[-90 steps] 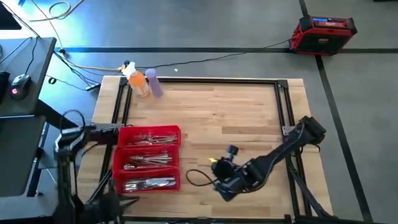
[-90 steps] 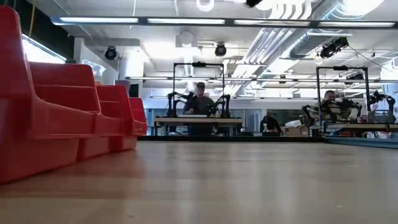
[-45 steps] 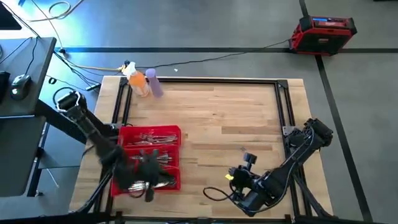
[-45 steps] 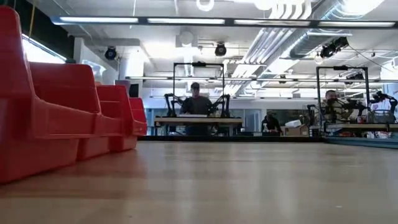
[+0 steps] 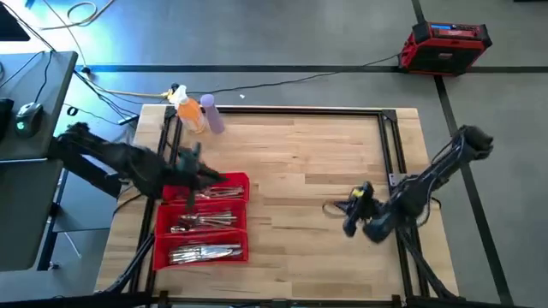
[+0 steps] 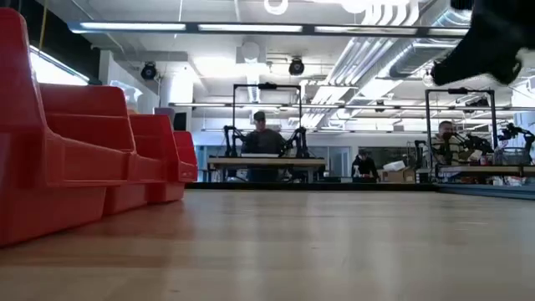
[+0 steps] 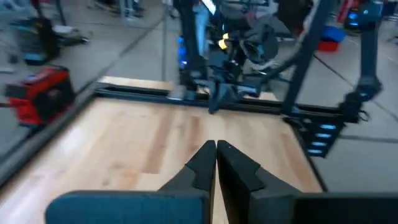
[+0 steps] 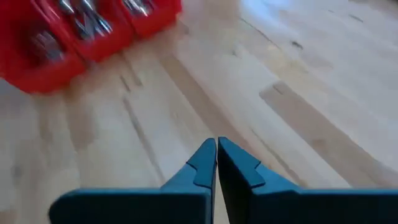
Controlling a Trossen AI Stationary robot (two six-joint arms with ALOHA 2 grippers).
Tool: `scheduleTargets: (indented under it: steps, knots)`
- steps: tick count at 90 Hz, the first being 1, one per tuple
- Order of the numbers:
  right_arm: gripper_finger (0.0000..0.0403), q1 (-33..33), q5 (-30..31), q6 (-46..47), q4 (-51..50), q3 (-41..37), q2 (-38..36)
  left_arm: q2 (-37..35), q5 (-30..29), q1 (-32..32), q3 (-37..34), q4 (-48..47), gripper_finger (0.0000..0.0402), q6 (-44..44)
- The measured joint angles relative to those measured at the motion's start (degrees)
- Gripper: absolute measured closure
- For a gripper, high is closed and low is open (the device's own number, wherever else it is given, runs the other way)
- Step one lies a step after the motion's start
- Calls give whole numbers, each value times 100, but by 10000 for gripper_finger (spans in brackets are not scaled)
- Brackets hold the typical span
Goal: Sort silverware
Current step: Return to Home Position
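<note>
The red tray (image 5: 159,229) stands at the table's left, and each of its three compartments holds silverware (image 5: 205,221); the right wrist view shows both too, the tray (image 8: 37,62) and the silverware (image 8: 87,18). My left gripper (image 5: 221,178) hovers over the tray's far compartment, pointing toward the table's right edge, shut and empty (image 7: 216,147). My right gripper (image 5: 348,224) hangs above bare wood right of the middle, pointing toward the tray, shut and empty (image 8: 216,143).
An orange bottle (image 5: 193,113) and a purple bottle (image 5: 214,116) stand at the far left corner. Black frame rails (image 5: 274,109) border the table. Bare wood (image 5: 291,162) lies between the tray and my right arm. People sit at benches (image 6: 263,138) beyond the table.
My left arm has swung in from beyond the table's left edge, passed over the tray's near compartment, and now stands over its far compartment. My right gripper has gone toward the near edge, then up and toward the right edge. The silverware has stayed in the tray.
</note>
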Motion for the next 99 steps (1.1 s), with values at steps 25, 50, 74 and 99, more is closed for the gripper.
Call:
scheduleTargets:
  steps: [25, 50, 74, 99]
  knots:
    - [403, -2875, -2991, -3052, 5259, -2317, -1364, -1643, 1184, 806, -664, -218, 401, 625]
    - [403, -5007, -5650, -4536, 5679, -1925, -1078, -2345, 2173, 1642, -1653, -366, 401, 950]
    - [403, -5681, -5933, -4939, 5663, -1992, -1096, -3214, 2552, 2251, -2355, -328, 401, 1089]
    - [403, -5738, -5933, -4799, 6269, -2568, -1537, -4256, 2703, 2511, -3133, 660, 401, 692]
